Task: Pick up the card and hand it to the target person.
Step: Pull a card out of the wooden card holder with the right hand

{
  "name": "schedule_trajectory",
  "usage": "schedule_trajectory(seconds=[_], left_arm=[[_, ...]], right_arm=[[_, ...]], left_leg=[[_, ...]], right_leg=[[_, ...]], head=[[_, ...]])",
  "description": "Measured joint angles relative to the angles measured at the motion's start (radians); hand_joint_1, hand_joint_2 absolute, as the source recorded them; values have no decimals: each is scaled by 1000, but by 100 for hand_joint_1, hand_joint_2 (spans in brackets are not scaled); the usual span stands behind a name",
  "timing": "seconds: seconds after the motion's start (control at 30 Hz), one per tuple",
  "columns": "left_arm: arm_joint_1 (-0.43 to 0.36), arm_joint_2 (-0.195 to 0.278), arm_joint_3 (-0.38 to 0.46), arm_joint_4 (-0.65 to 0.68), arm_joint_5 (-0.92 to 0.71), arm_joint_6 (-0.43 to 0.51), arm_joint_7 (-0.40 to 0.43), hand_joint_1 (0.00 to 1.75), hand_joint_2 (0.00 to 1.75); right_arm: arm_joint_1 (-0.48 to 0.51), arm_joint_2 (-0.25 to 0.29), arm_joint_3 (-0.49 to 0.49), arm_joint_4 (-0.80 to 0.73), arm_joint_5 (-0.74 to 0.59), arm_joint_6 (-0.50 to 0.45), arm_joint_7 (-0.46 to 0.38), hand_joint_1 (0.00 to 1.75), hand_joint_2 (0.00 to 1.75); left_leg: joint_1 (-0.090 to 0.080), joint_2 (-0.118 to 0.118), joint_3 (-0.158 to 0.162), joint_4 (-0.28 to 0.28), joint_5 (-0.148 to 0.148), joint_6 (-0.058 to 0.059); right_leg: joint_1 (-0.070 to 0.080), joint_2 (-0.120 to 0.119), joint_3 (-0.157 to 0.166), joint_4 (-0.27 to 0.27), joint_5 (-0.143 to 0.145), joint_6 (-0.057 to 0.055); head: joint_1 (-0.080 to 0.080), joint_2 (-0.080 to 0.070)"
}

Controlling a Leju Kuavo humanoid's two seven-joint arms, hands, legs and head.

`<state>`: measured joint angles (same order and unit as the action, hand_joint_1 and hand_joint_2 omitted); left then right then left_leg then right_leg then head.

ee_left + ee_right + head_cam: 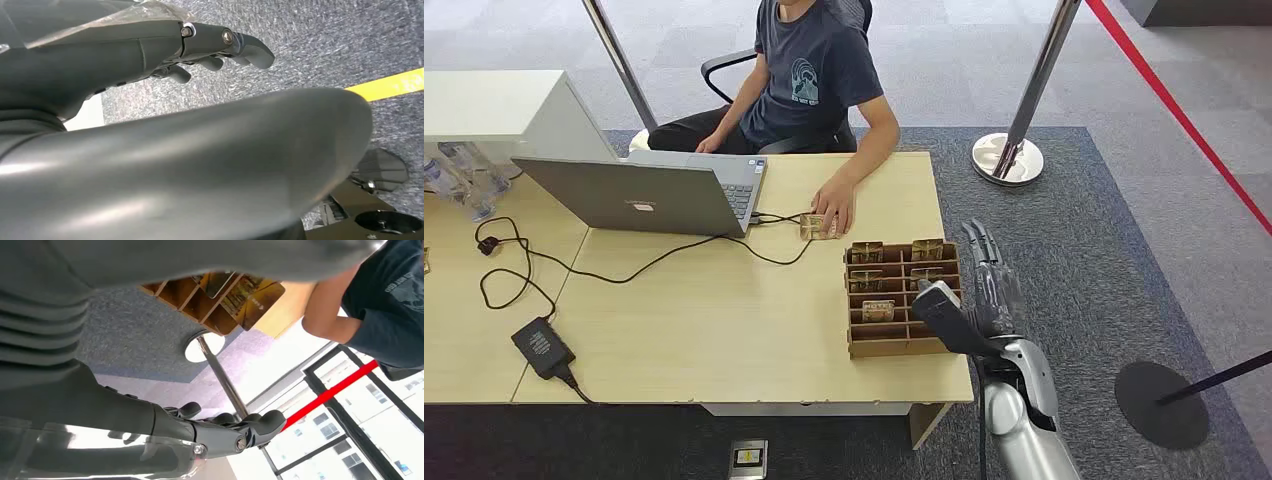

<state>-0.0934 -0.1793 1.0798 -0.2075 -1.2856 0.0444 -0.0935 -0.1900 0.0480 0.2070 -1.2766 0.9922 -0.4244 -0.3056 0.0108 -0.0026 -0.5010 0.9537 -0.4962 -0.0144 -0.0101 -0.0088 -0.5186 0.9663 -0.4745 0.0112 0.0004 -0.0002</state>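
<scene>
The right robot hand (984,290) hovers beside the right edge of the cardboard card organizer (902,345), fingers stretched out, apart and holding nothing, thumb turned in toward the box. From it, the nearest card (878,309) lies at about nine o'clock, standing on edge in a compartment of the middle row; more cards stand in the back row at about ten to eleven o'clock. The cards' long edges run left to right across the head view, across the line of the fingers, which point toward twelve. So the coming move is probably a short sideways reach over the box wall, with the robot hand turning to pinch a card's upper edge.

The left robot hand (220,47) hangs by the robot's body over grey carpet, fingers loosely curled and apart, empty. The right arm is clearly the nearer one.

The target person (809,75) sits at about eleven o'clock, behind the desk (704,330), one hand (834,208) resting on another card (817,228) just beyond the box. The desk is pale wood and carries a laptop (649,195) with its power brick (542,347). Beyond is grey carpet, a chrome stanchion (1014,150) and a red barrier belt (1174,105).
</scene>
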Motion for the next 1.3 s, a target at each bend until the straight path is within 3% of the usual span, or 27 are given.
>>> schedule_trajectory(seconds=[0.37,0.77,1.3], left_arm=[[0,2,0,0,4,0,-1,0,0],[0,8,-6,0,0,-3,-8,0,0],[0,8,-6,0,3,-3,0,0,0]], right_arm=[[-16,-38,67,5,109,-2,47,0,175],[-71,-74,176,-26,371,-13,192,0,175],[-136,-74,239,60,390,39,266,0,175]], left_leg=[[0,0,0,0,0,0],[0,0,0,0,0,0],[0,0,-1,0,0,0]], right_leg=[[0,0,0,0,0,0],[0,0,0,0,0,0],[0,0,-1,0,0,0]], head=[[0,0],[0,0],[0,0]])
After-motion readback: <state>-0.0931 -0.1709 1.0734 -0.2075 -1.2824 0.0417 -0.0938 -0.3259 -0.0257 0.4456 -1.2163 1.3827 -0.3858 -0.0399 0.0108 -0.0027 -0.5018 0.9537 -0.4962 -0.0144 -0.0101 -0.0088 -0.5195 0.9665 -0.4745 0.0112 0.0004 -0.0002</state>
